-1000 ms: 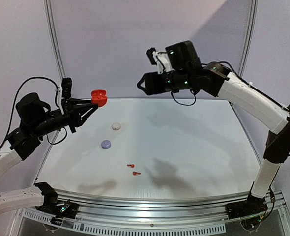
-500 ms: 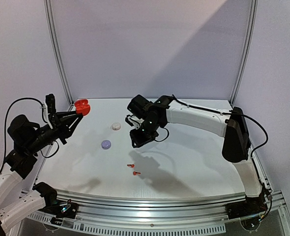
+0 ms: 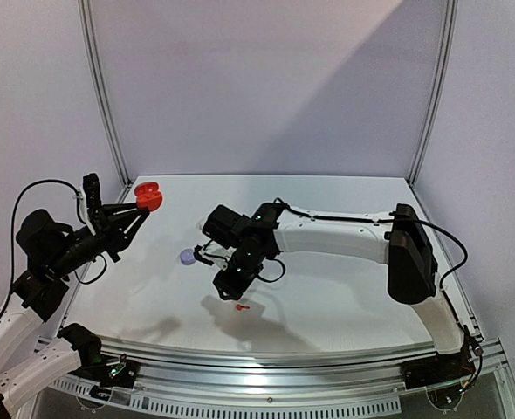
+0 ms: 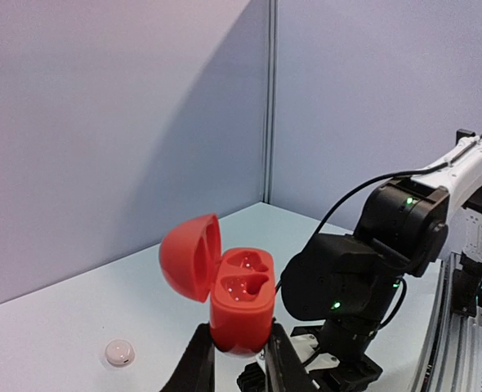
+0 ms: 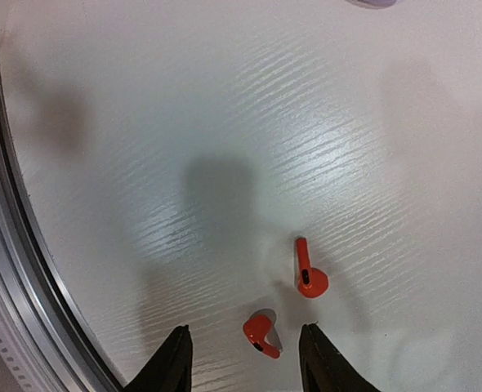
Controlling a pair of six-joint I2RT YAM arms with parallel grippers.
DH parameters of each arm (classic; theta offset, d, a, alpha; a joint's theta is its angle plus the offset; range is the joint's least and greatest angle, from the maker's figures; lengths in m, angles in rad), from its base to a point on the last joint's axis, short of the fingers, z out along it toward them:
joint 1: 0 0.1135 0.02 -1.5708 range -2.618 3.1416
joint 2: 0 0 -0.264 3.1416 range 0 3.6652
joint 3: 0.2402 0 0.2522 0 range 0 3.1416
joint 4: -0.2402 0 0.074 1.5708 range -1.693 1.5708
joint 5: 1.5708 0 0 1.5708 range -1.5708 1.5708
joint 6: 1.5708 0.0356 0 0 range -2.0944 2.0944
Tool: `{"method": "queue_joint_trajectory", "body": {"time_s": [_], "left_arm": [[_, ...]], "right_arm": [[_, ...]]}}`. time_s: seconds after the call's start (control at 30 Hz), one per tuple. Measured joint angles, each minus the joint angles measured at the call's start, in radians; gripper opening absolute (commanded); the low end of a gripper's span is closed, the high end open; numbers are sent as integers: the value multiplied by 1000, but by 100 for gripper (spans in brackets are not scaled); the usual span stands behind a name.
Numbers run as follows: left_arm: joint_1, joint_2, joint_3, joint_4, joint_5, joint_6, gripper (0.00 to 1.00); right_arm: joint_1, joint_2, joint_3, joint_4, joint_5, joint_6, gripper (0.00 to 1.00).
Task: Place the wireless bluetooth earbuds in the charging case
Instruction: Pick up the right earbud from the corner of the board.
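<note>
Earbuds [image 5: 310, 273], the red pair, lie on the worktop [image 5: 347, 122] near the front edge, and the right end effector [image 5: 243, 359] has swung down from up high to hang right over them, part-open and empty. Farther back, the left end effector [image 4: 239, 359] stays clamped on the open red case [image 4: 241, 298], so pickup looks next

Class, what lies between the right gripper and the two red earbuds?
Nothing: in the right wrist view only bare table shows between the open right gripper and the earbuds.
</note>
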Motion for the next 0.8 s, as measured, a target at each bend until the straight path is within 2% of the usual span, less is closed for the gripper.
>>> {"method": "queue_joint_trajectory", "body": {"time_s": [0.17, 0.47, 0.8], "left_arm": [[0, 0, 0, 0, 13, 11, 0], [1, 11, 0, 1, 18, 15, 0], [1, 15, 0, 1, 18, 24, 0]], "right_arm": [[-11, 37, 5, -14, -6, -45, 47], [-12, 109, 35, -60, 5, -83, 29], [-12, 109, 36, -94, -5, -82, 22]]}}
